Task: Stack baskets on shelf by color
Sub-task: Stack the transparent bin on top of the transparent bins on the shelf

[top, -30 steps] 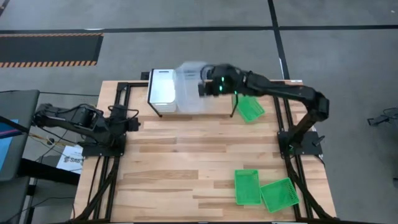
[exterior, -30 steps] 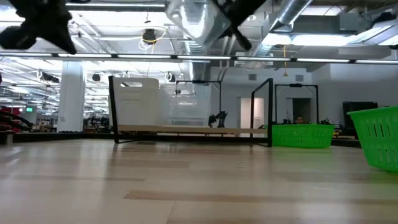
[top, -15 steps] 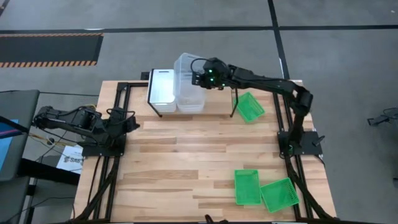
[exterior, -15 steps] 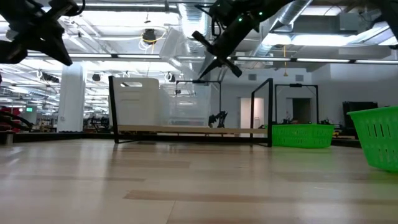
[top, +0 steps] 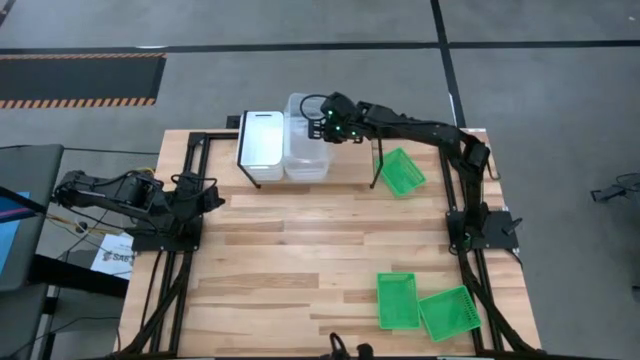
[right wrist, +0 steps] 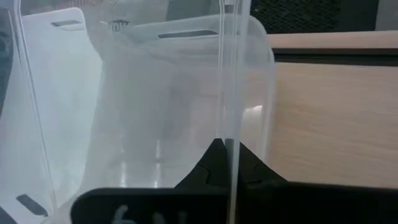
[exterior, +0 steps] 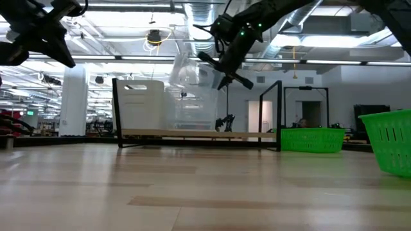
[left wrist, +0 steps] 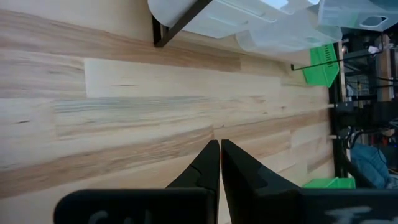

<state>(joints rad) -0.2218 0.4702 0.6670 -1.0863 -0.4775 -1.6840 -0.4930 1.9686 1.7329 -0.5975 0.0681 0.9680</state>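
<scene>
My right gripper (top: 322,127) is over the shelf (exterior: 244,135) at the table's far edge, shut on a clear basket (exterior: 191,70). That basket sits nearly upright on the clear baskets (top: 305,163) standing on the shelf board, next to the white baskets (top: 262,145). One green basket (top: 403,172) lies on the table by the shelf's right end. Two more green baskets (top: 398,300) (top: 450,312) sit near the table's near right corner. My left gripper (left wrist: 219,149) is shut and waits raised at the table's left side. My right gripper pinches the clear basket's side wall at its rim (right wrist: 227,134); the wall's edge runs up between the two fingers. The fingers come from the table's right, slanting down. The basket is lowered and nearly upright, on the clear baskets on the shelf.
The shelf's black metal legs (top: 378,170) stand at the far edge. The shelf's right part (exterior: 257,135) is bare board. Black frame rails (top: 190,170) run along the table's left and right sides. The wooden tabletop's middle (top: 320,250) is free room.
My right gripper has carried the clear basket down, from high above the shelf onto the clear baskets standing there. It stayed shut on the basket, which has come nearly upright along the way.
</scene>
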